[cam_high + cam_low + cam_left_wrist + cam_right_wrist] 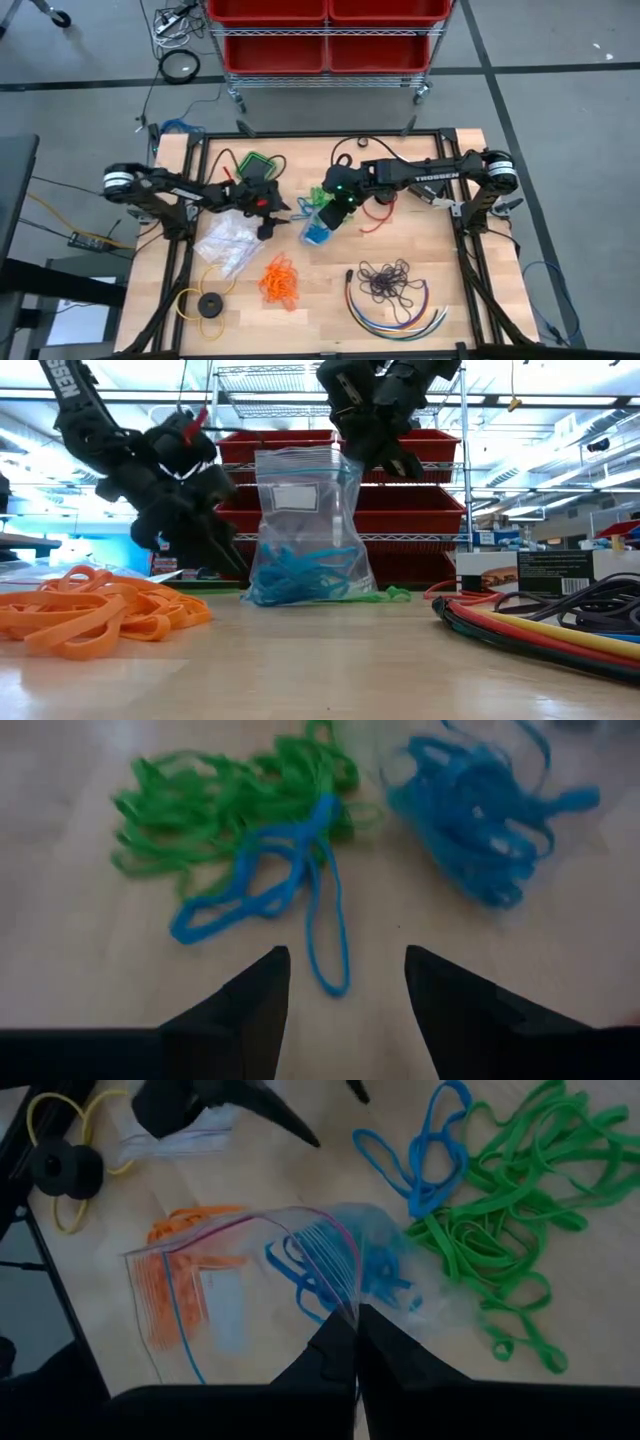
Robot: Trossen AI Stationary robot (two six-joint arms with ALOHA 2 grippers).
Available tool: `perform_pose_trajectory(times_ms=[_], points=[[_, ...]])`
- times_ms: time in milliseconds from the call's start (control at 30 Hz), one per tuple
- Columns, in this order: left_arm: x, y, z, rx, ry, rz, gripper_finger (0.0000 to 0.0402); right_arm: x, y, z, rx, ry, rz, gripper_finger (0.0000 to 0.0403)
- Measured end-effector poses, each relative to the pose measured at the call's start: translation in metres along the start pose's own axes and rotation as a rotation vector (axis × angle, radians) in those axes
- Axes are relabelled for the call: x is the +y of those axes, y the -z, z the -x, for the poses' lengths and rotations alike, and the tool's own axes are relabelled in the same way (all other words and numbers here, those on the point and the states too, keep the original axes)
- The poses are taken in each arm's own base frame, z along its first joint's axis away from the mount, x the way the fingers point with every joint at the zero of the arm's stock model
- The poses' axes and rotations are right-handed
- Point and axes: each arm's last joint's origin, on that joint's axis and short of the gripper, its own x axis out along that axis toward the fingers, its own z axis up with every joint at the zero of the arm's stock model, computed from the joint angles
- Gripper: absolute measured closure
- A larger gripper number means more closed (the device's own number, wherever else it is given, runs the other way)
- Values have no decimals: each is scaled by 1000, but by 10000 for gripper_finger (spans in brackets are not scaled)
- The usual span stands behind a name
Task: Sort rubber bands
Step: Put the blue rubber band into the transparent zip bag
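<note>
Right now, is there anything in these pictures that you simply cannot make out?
- Bag label: low view, too small to read.
- Green rubber bands: low view, mostly hidden behind the clear bag that the right pincer holds up.
- Crumpled plastic bags: high view, too small to tell the contents.
- Left pincer: left wrist view, open, its base cut off by the picture's edge.
</note>
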Motion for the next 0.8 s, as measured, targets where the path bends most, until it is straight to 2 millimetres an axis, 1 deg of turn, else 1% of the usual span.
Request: perform_pose_trajectory(times_ms=[200, 267, 333, 367, 433, 500, 533, 667, 800], points=[[5, 9, -24, 28, 0, 28, 195, 1, 1, 0, -4, 0, 3, 403], [8, 7, -33, 30, -4, 33, 202, 1, 0, 0, -6, -2, 4, 403], [10, 7, -42, 47, -6, 35, 224, 1, 0, 0, -5, -2, 4, 403], [11, 7, -46, 60, -5, 38, 243, 1, 0, 0, -5, -1, 3, 403], [13, 6, -50, 77, -5, 41, 299, 1, 1, 0, -4, -1, 3, 403], [13, 6, -51, 79, -4, 29, 367, 1, 1, 0, -4, -1, 4, 403], [13, 6, -51, 77, 0, 25, 382, 1, 1, 0, -4, -1, 5, 403], [11, -1, -42, 65, 20, 21, 395, 1, 1, 0, -5, -2, 10, 403], [5, -10, -25, 91, 39, 33, 398, 2, 1, 0, -3, -2, 11, 403]])
